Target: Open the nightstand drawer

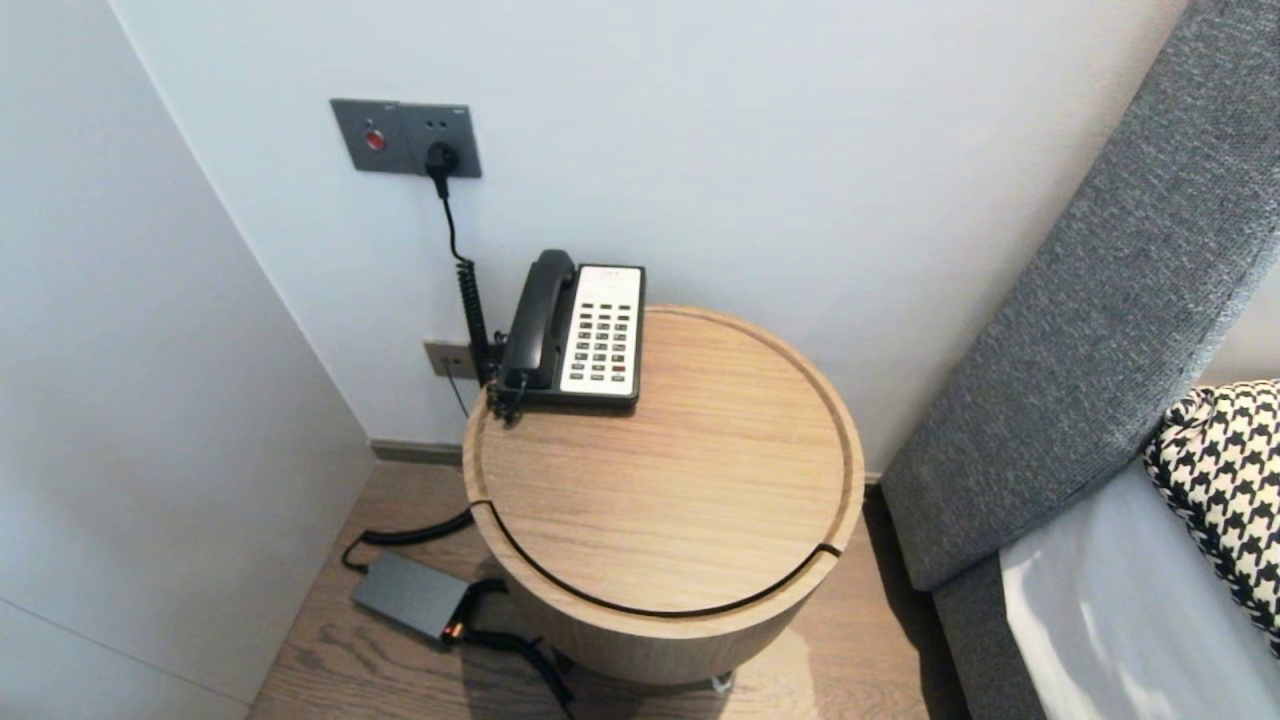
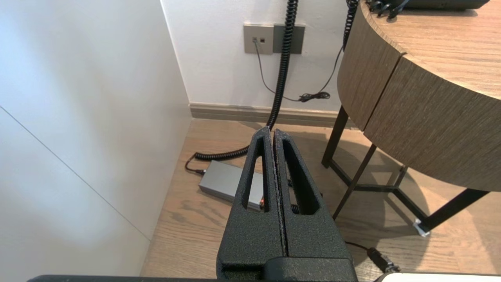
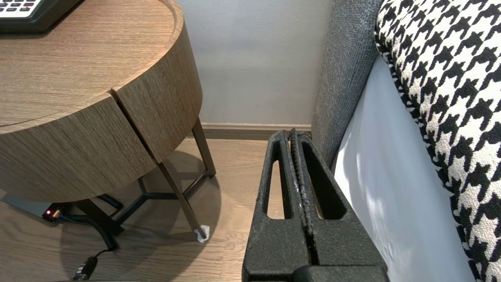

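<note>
A black and white desk telephone (image 1: 580, 330) sits at the back left of a round wooden side table (image 1: 700, 480), its handset on the cradle. Neither arm shows in the head view. My left gripper (image 2: 272, 131) hangs shut and empty below the table's left side, above the floor near a grey adapter box (image 2: 223, 180). On the table's right, beside the bed, my right gripper (image 3: 291, 133) is low, shut and empty too. The phone's corner (image 3: 27, 15) shows in the right wrist view.
A coiled black cord (image 1: 470, 300) runs from the wall socket (image 1: 440, 140) down to the grey adapter box (image 1: 412, 595) on the floor. The grey upholstered headboard (image 1: 1090, 300) and a bed with a houndstooth pillow (image 1: 1225, 470) stand at the right. A white wall panel (image 1: 120, 400) closes the left.
</note>
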Controlling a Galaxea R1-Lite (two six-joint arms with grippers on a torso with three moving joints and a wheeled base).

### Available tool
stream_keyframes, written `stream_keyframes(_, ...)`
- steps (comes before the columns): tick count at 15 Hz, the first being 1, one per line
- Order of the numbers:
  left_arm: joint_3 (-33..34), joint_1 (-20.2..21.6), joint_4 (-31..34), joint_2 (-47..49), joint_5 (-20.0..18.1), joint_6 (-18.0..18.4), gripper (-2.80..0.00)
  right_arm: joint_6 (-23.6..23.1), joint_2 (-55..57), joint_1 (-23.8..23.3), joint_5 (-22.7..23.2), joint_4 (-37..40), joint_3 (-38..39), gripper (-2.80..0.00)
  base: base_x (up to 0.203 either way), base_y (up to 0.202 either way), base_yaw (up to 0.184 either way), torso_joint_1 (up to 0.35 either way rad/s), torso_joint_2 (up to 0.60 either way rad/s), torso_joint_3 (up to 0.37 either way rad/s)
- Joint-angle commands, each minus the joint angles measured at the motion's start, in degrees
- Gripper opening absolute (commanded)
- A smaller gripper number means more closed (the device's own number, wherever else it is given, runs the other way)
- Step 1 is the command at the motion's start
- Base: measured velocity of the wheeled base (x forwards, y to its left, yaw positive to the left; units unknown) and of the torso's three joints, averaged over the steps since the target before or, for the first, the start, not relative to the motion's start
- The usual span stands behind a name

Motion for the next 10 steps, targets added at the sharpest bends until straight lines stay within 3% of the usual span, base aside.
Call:
stream_keyframes(1, 0.70, 0.01, -0.05, -0.01, 0.00, 0.00, -2.80, 0.00, 0.22, 0.05, 0.02, -0.06, 1.41, -2.80, 0.000, 0.000, 0.000, 0.000, 0.00, 0.000)
stream_keyframes(10, 0.70, 0.01, -0.05, -0.01, 0.00, 0.00, -2.80, 0.00, 0.22, 0.05, 0.02, -0.06, 1.41, -2.80, 0.000, 0.000, 0.000, 0.000, 0.00, 0.000)
